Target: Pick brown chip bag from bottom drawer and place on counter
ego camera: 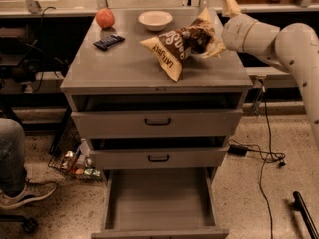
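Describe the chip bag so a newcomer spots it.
On the grey cabinet's counter, look right of centre, beside the white bowl. The brown chip bag sits there, the claw at its right end; it alone is crinkly brown with white lettering, unlike the small dark bar and red fruit.

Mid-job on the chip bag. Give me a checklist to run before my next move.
1. The brown chip bag out of the bottom drawer: ok; the open drawer shows no bag.
2. Bag's lower corner on the counter: ok.
3. Bag lying flat: not ok; its right end is raised at the gripper, over the counter's right rear.
4. Bag released: ok.
5. The candy bar apart from the bag: ok.
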Tool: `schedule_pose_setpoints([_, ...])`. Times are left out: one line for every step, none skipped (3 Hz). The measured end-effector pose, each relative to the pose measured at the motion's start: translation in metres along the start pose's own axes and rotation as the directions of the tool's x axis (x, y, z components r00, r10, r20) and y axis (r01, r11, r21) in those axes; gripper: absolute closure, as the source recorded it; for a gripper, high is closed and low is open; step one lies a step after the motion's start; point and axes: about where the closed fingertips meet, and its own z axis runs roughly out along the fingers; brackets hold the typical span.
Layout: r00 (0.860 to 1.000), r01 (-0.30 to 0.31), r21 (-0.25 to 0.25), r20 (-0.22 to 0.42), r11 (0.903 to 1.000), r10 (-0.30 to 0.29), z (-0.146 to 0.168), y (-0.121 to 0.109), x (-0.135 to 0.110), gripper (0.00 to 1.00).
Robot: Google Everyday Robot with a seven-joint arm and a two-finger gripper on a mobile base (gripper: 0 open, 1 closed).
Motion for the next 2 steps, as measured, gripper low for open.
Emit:
schedule_pose_setpoints([0.992,0.037,0.062,-0.12,0.9974,-0.029,-0.051,-0.025,0.024,0.0])
schedule_pose_setpoints([0.966,0.064,0.126,-0.258,0.9899,-0.029,-0.116,-0.052,0.048,0.0])
